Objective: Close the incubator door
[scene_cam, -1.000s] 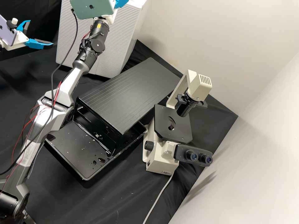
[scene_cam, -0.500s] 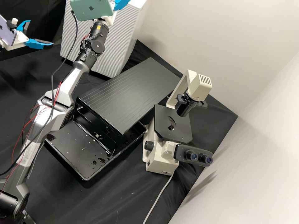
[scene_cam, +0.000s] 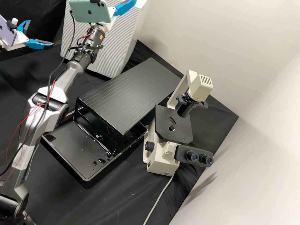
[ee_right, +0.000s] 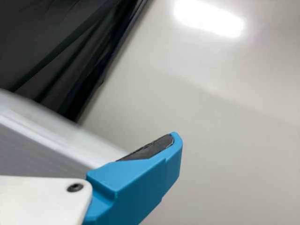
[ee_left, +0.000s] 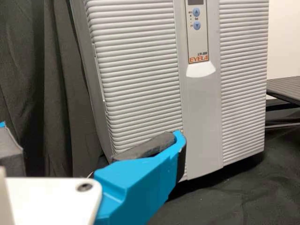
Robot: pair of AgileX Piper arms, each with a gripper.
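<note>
left gripper: in the high view, my left gripper hangs beside the incubator, with dark cloth between us; its two bright blue fingers are spread wide, released, gripping nothing
left finger: in the left wrist view one blue finger with a dark grey pad lies across my sight of the ribbed front, pad bare
right gripper: my right gripper is up by the top of the incubator, past the mint-green phone on my wrist; it is released too, and the dark pad on the finger i see presses on nothing
contact: i cannot tell if that right finger brushes the incubator's edge
door: the light grey, horizontally ribbed incubator door faces the bench side, beyond the black grooved stand; it looks shut or nearly so, though i cannot tell if it is fully seated
panel: the narrow control panel with two blue buttons sits in the smooth strip between the ribs
microscope: the cream-and-black microscope stands just beside the stand, whose foot is in a shallow black tray
</note>
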